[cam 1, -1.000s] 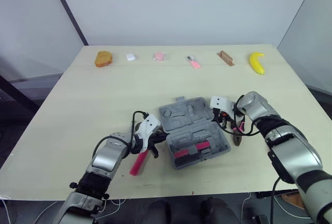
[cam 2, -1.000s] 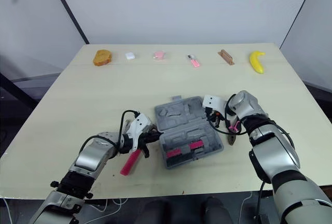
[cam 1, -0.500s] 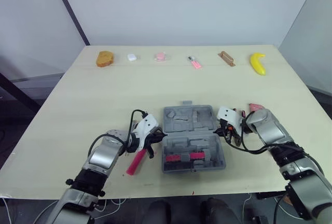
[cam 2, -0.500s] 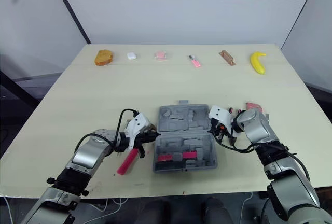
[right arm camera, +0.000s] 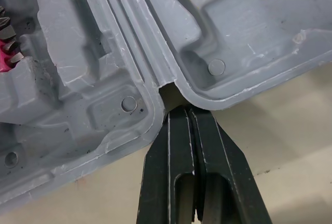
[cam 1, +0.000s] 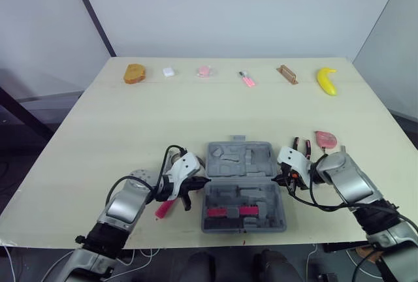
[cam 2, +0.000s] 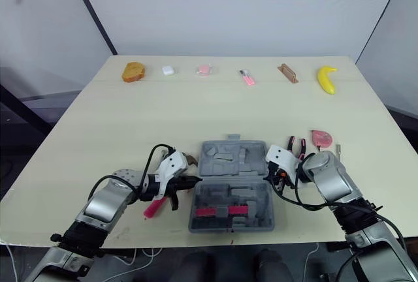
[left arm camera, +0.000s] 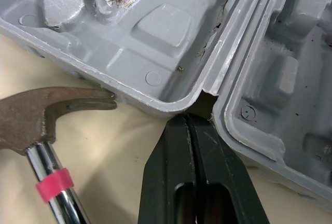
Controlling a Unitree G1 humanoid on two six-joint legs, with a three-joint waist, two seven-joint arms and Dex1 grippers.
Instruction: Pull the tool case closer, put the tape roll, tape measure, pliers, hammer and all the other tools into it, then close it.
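tool case (left arm camera: 171, 32): matt grey plastic | hammer (left arm camera: 39, 123): rusty head, glossy shaft

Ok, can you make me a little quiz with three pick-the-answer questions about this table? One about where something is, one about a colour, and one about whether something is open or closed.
1. Where does the hammer lie?
A) on the table, beside the tool case, on the robot's left
B) inside the case
C) next to the banana

2. What colour is the tool case?
A) yellow
B) grey
C) blue

3. How is the tool case right now?
A) shut tight
B) open, with its lid laid back flat
C) standing up on its edge

Answers:
1 A: the hammer's head rests on the table just off the case's left edge.
2 B: both halves are grey plastic.
3 B: both moulded insides face up.
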